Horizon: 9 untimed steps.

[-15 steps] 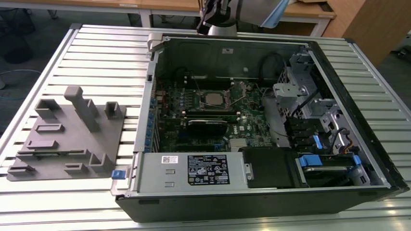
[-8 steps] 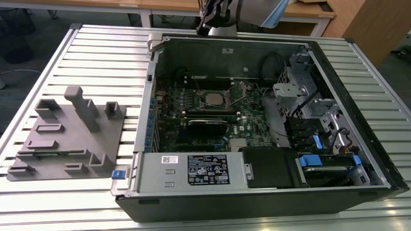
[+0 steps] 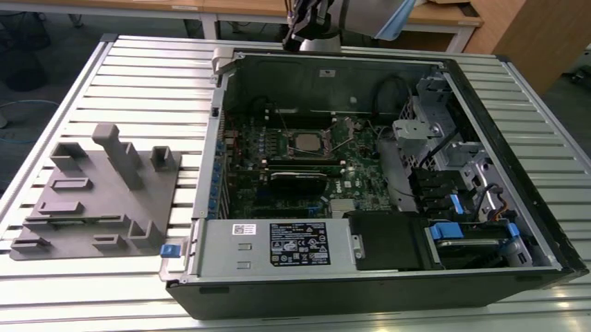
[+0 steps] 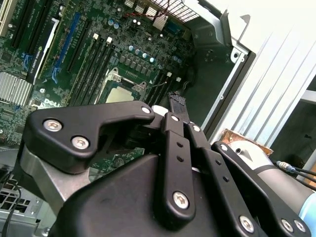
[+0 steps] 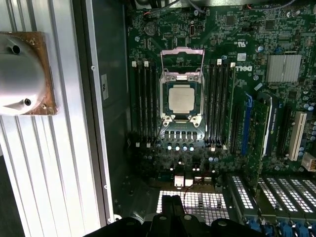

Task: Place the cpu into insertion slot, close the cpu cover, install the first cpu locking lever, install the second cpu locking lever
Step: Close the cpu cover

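Note:
The cpu (image 5: 181, 98) is a small silver-grey square lying flat in the insertion slot (image 5: 164, 118) on the green motherboard; the exterior view shows the cpu (image 3: 308, 142) mid-board inside the open case. The cpu cover (image 5: 182, 53) is a thin metal frame swung up and open at one end of the socket. My gripper (image 5: 172, 210) hovers well above the board, away from the socket and near the case wall. Its black fingers (image 4: 177, 104) are together with nothing between them. In the second wrist view the cpu (image 4: 120, 95) peeks out behind the gripper's linkage.
The case (image 3: 212, 138) lies open on a slatted metal table (image 3: 138, 83). A grey fixture block (image 3: 93, 194) sits at the exterior view's left. A labelled power supply (image 3: 277, 245) and drive bays with blue clips (image 3: 452, 232) fill the near side. Memory slots (image 5: 143, 101) flank the socket.

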Motion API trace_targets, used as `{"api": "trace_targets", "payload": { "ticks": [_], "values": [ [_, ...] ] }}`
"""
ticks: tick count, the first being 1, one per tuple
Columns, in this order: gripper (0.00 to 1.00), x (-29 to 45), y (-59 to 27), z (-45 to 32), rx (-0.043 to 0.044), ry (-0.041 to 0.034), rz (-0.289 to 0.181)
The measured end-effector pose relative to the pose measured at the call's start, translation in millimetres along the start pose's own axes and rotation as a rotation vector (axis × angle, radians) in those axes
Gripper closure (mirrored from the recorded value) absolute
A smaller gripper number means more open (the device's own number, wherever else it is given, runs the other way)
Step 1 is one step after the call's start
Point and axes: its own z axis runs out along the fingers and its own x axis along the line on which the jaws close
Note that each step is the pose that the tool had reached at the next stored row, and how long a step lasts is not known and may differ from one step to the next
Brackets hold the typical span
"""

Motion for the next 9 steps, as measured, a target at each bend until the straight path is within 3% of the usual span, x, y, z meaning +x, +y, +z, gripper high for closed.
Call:
{"api": "trace_targets", "payload": {
  "ticks": [9],
  "values": [
    [0.89,-0.9,2.6,8.4,0.0001,-0.0008,0.0]
  ]
}}
